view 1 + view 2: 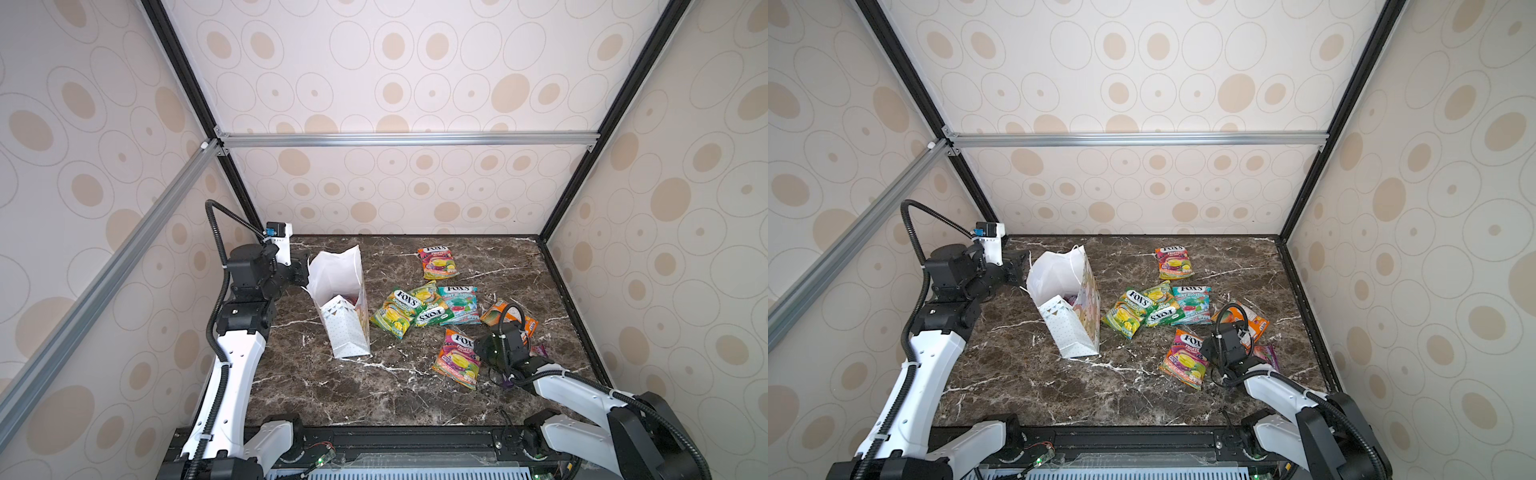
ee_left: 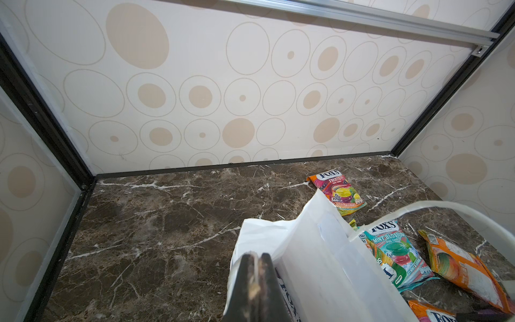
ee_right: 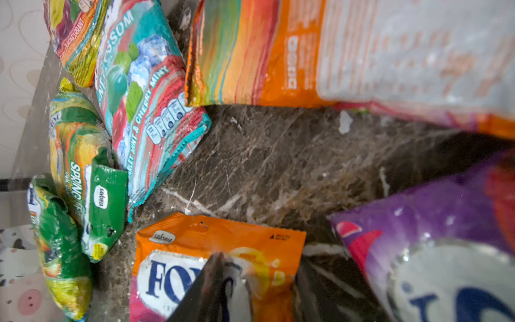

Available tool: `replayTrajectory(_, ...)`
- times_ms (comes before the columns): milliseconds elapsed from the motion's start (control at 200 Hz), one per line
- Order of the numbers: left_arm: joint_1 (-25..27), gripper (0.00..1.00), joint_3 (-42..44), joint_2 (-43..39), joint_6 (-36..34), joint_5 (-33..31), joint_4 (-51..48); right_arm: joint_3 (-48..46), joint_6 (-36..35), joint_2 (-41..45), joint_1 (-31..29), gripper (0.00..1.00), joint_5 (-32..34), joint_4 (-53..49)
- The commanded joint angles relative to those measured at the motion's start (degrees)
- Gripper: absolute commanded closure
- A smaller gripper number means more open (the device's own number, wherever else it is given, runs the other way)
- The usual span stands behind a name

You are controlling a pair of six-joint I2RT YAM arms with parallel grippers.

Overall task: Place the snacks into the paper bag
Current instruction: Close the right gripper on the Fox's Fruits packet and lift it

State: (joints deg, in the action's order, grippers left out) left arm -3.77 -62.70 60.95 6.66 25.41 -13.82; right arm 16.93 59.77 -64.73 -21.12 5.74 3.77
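The left gripper [image 2: 257, 256] is closed, fingers pressed flat together on the rim of the bag [image 1: 347, 328]. In both top views it sits at the bag's far left edge. The right gripper [image 1: 1212, 352] is down at the right edge of the near Fruits pouch [image 1: 455, 361]. In the right wrist view one dark finger [image 3: 211, 278] lies over that pouch's FOX'S logo. The other finger is not clear, but the jaws are still closing and have not yet shut on the pouch.

The table [image 1: 374, 399] is dark brown marble with white veins.

The bag stands upright left of the table's middle, with its mouth open and its dotted face toward the robot. A bagged pouch [image 1: 352, 300] shows pink inside it. Its white cord [image 2: 446, 207] arcs across the left wrist view.

The other pouches lie flat on the table to the right of the bag, apart from it:
- The far Fruits pouch [image 1: 438, 262] lies alone near the back wall.
- Two green pouches [image 1: 392, 313] overlap each other in the middle.
- The teal pouch [image 1: 459, 305] touches them on their right.
- The orange pouch [image 1: 492, 316] lies back side up beside the teal one, partly behind the right arm.
- The purple pouch [image 3: 432, 217] is just beside the right gripper and mostly hidden in both top views.
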Motion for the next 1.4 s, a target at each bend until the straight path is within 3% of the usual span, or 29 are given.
replayTrajectory(0, -0.4, 1.00, 0.0, -1.0, 0.0, 0.4, 0.1, -1.6, 0.9, -1.2, 0.2, 0.68, -1.0, -0.7)
replayTrajectory(265, -0.4, 1.00, 0.1, -1.3, 0.0, 0.5, 0.2, -1.2, 0.0, -1.4, 0.4, 0.93, -1.6, -0.7)
replayTrajectory(360, -0.4, 1.00, 0.2, -1.2, 0.1, 0.6, 0.3, -0.5, -0.9, -0.6, 0.4, 0.97, -1.7, -2.3)
replayTrajectory(1140, -0.4, 1.00, 0.5, -1.5, 0.1, 0.3, 0.5, 3.7, -6.8, 5.5, 0.4, 1.00, -5.7, -3.2)
replayTrajectory(1395, -0.4, 1.00, 0.3, -1.6, -0.3, -0.4, 0.1, 3.7, -6.9, 6.8, 0.4, 1.00, -10.8, 3.3)
